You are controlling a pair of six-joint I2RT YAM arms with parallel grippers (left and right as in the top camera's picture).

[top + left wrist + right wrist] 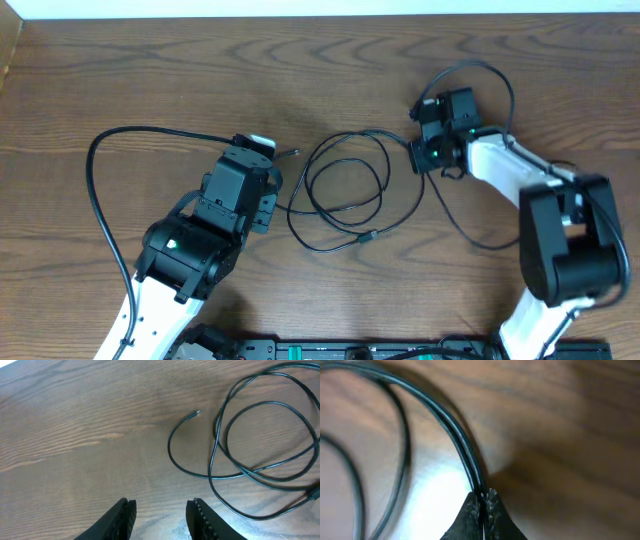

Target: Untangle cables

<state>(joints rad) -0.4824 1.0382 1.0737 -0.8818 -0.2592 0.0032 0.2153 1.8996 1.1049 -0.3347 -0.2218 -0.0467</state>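
The cables (pixel 345 190) are thin black cords lying in overlapping loops mid-table, with one small plug end (pixel 298 152) at the upper left and another (pixel 370 237) at the bottom. My right gripper (pixel 414 156) is at the loops' right edge. In the right wrist view it (pixel 483 497) is shut on two black strands (pixel 462 442) that run side by side into the jaws. My left gripper (pixel 272 195) hovers just left of the loops. Its jaws (pixel 161 510) are open over bare wood, and the loops (pixel 265 445) and a plug end (pixel 196 412) lie ahead to the right.
A thicker black robot wire (pixel 95 190) arcs out from the left arm over the table's left side. Another (pixel 490 80) loops above the right wrist. The wooden table (pixel 150 80) stretches to a pale edge at the top.
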